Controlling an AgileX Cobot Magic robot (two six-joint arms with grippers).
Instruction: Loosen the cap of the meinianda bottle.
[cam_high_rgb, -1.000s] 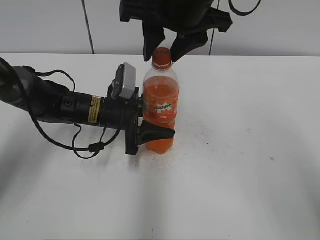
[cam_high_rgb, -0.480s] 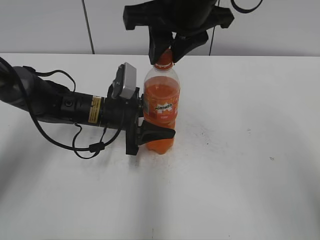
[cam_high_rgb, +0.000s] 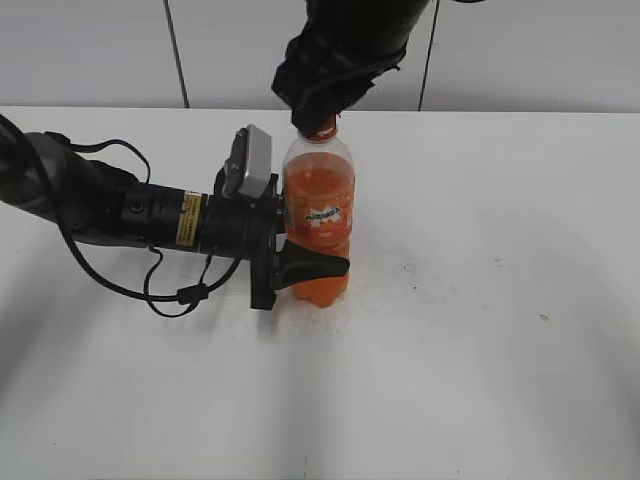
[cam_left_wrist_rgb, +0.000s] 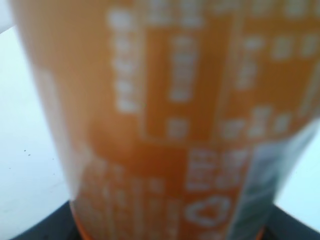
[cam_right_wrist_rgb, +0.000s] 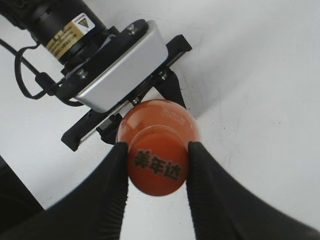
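My matt black fingers (cam_right_wrist_rgb: 112, 185) press the cap's (cam_right_wrist_rgb: 157, 166) glossy orange plastic; the bottle (cam_high_rgb: 318, 225) is clear, shiny plastic; the table (cam_high_rgb: 480, 330) is matt white.

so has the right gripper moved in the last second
Yes. The right gripper has turned at the cap and closed on it, judged against the bottle, which stands in the same spot.

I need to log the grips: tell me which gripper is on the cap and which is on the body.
The right gripper pinches the cap from above. The left gripper comes in sideways and clamps the lower body of the meinianda bottle.
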